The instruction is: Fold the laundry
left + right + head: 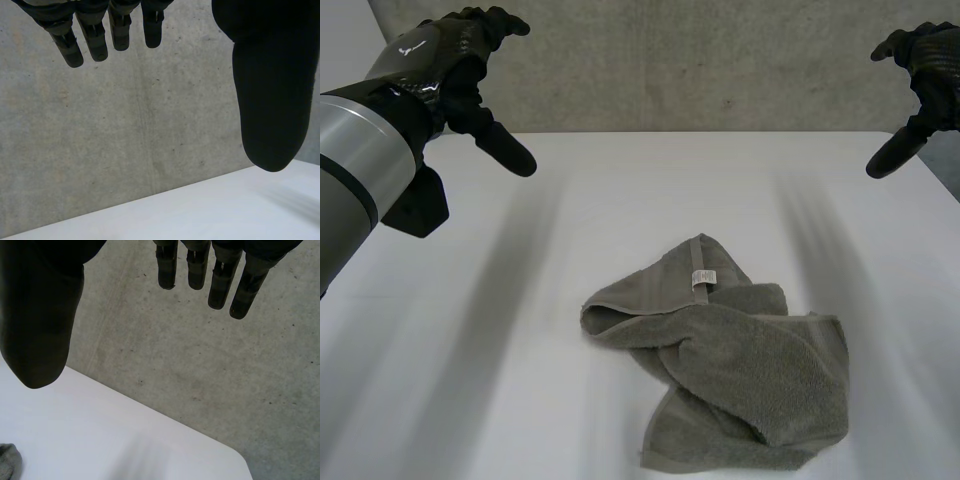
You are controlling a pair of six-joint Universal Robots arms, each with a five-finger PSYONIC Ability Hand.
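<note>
Shows towel (740, 370) crumpled on the worktop (520, 350), near front, right of centre; left robot hand (440, 70) and right robot hand (930, 65) raised well above, fingers relaxed, holding nothing. Risks pinching several layers instead of one corner, with corners hidden in folds, or dragging the heap off the near edge.

Open room, one obstacle
A crumpled grey-green terry towel (730, 375) sits on the white desk (520, 330); bare top lies left and beyond, up to a grey concrete wall (700, 60).
</note>
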